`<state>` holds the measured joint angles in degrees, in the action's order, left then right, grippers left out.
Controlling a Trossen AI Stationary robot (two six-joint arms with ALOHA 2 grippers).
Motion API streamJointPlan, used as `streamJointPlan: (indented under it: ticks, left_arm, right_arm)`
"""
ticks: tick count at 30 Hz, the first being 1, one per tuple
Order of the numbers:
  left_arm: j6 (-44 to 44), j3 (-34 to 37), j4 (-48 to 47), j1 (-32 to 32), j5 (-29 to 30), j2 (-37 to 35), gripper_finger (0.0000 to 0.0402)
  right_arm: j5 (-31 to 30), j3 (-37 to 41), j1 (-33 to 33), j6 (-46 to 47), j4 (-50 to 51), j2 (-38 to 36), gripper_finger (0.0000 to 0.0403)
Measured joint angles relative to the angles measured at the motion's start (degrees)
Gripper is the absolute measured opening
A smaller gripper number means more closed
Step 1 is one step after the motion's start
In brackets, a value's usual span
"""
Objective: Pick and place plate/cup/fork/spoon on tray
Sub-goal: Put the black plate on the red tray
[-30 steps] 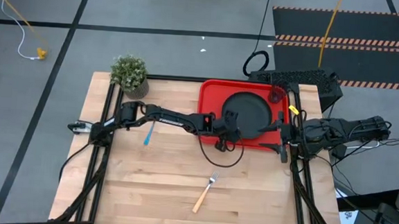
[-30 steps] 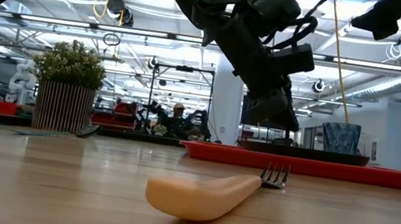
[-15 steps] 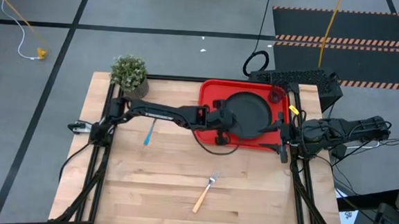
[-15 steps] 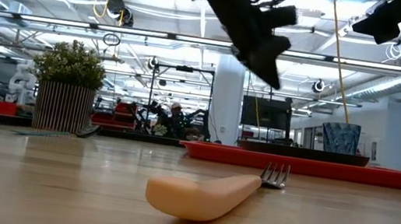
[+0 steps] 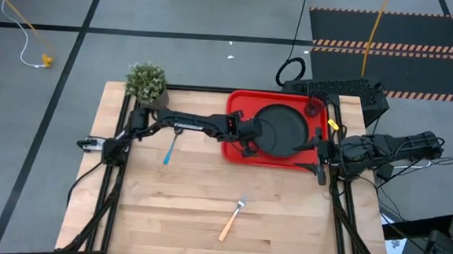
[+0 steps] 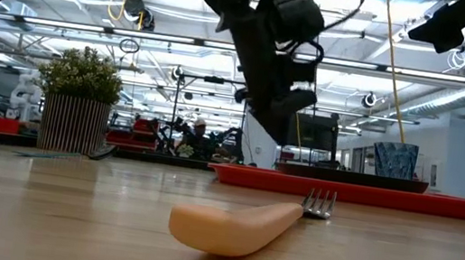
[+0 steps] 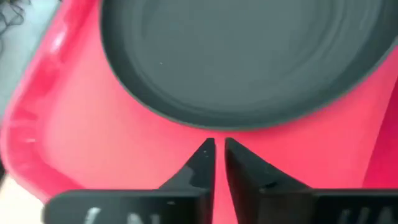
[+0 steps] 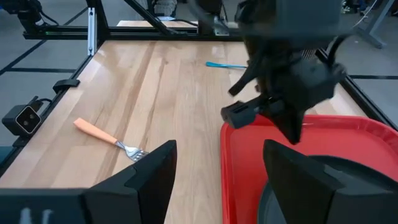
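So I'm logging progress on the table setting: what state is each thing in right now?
plate: lying flat on the tray, not held.
tray: on the table, holding the plate.
cup: on the tray's far right corner.
fork: on the table, untouched.
spoon: on the table, under the left arm.
left tool: shut, empty, over the tray beside the plate.
right tool: open, empty, waiting at the tray's right edge.

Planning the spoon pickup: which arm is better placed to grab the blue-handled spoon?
Left. The slim blue-handled spoon lies beside the left arm, whose shut left gripper hovers over the red rectangular tray; the open right gripper sits over the tray's right edge.
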<state>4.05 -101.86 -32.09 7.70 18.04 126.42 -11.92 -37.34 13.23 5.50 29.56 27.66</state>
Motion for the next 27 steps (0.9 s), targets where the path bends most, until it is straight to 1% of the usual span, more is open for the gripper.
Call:
streamJointPlan:
  ticks: [2,3,12,14,20,23,27]
  left_arm:
    - [0.67,0.04,-0.41,0.1,-0.02,0.26,0.0009]
    - [0.88,0.04,0.15,0.34,0.21,0.51,0.0006]
    - [0.99,0.04,0.5,2.14,1.11,2.23,0.0006]
    - [0.63,0.0,2.41,2.41,1.07,3.23,0.0008]
    - [-0.52,0.07,3.62,2.75,-0.61,5.32,0.0005]
    - [-0.84,0.0,5.73,2.67,-1.09,5.66,0.001]
    - [-1.35,-0.02,9.31,2.74,-3.69,6.46,0.0004]
  right_arm:
    - [-0.02,0.0,0.0,-0.12,-0.2,0.45,0.0231]
    - [-0.01,0.0,0.0,-0.11,-0.16,0.65,0.0231]
    - [0.02,0.0,0.0,-0.15,-0.41,2.01,0.0231]
    - [0.04,0.0,0.0,-0.22,-0.41,2.06,0.0231]
    - [0.15,0.0,0.0,-0.61,-0.15,2.06,0.0231]
    - [0.17,0.0,0.0,-0.81,-0.05,2.06,0.0231]
    - [0.17,0.0,0.0,-1.33,-0.12,2.06,0.0231]
